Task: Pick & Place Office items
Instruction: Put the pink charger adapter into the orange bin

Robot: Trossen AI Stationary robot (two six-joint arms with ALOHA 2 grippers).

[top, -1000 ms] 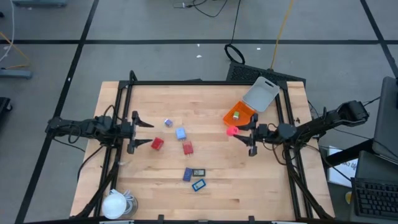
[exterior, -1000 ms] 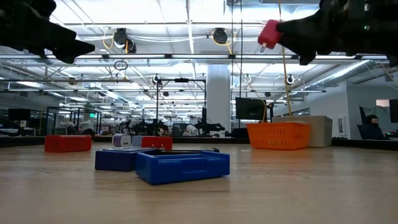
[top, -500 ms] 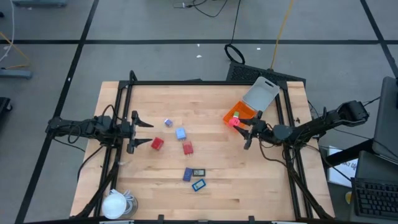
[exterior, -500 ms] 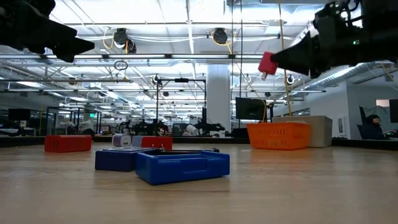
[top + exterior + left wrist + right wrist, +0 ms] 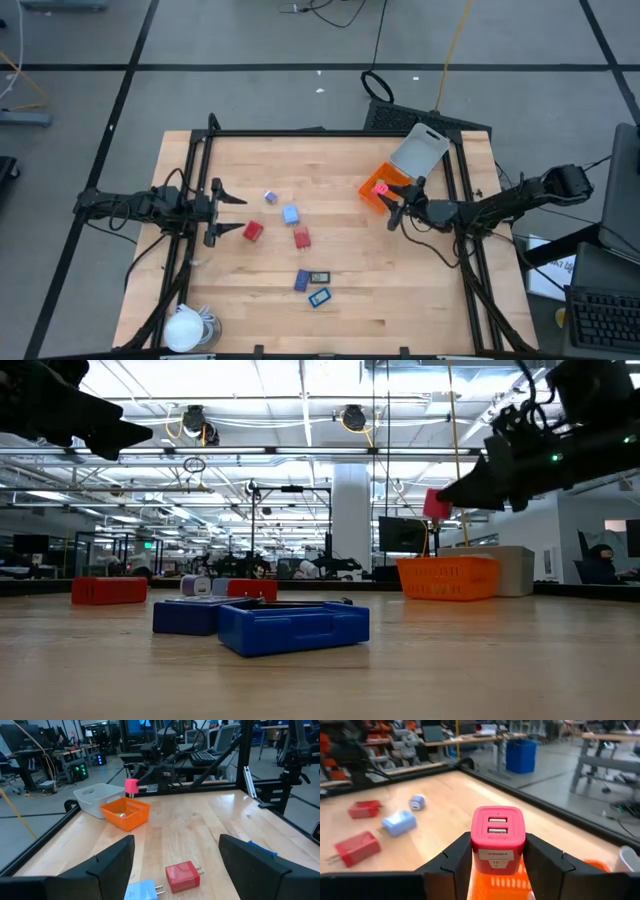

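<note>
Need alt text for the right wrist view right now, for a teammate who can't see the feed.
The right gripper holds a pink-red USB charger block above the orange tray. Beyond, on the wooden table, lie two red blocks, a pale blue block and a small pale purple cube.

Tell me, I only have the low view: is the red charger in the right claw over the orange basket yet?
Observer: Yes. From above, the red charger held in the right claw sits over the orange basket.
Operator: Anything already in that basket?
Observer: The left wrist view shows a small yellow-green piece inside.
Operator: Where's the left claw?
Observer: The left claw is open and empty at the table's left side, next to a red block.
</note>
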